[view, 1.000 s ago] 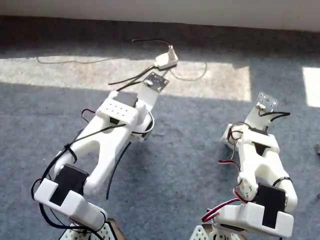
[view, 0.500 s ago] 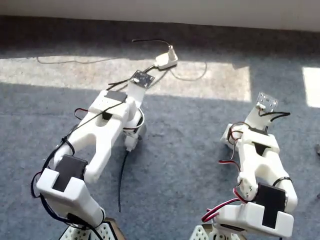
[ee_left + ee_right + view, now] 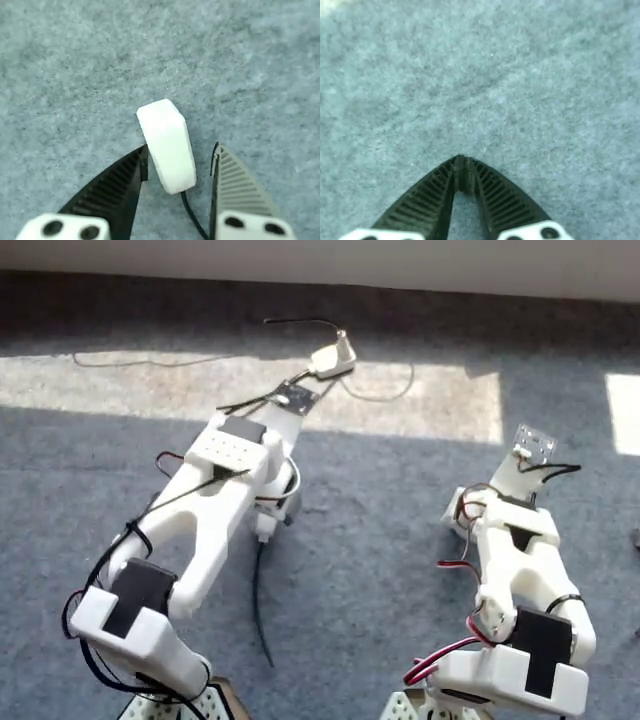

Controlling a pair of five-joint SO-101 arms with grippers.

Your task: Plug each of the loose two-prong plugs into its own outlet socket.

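Straddling the white plug (image 3: 166,145), the left end effector (image 3: 180,149) sits low over the grey carpet (image 3: 75,60) with its jaws spread wider than the plug body, released and gripping nothing. The plug lies flat on the carpet, directly between the two fingers. Its long axis runs from the cord end, closest to the wrist, outward past the fingertips, and it is skewed a little so that the far end leans toward the dark finger (image 3: 120,185). That finger's tip is touching or just beside one flank of the plug; I cannot tell which. The pale finger (image 3: 235,190) stands clearly apart from the other flank. The black cord (image 3: 192,220) leaves the near end of the plug and runs back under the wrist. In the high view it trails across the carpet beside the left arm toward the arm bases (image 3: 258,610). The prongs cannot be seen from here.

My judgement is that the coming move is a squeeze across the plug's short width. The skew means the pale finger has the larger gap to cover, and it may nudge the body sideways before the grip is firm.

The left arm is plainly the nearer one. The right end effector (image 3: 465,172) is clenched tip to tip on nothing, over bare carpet well away from the plug. Beyond the left arm lies a small white block (image 3: 333,360) with thin leads, and I cannot tell whether it is a socket or another plug
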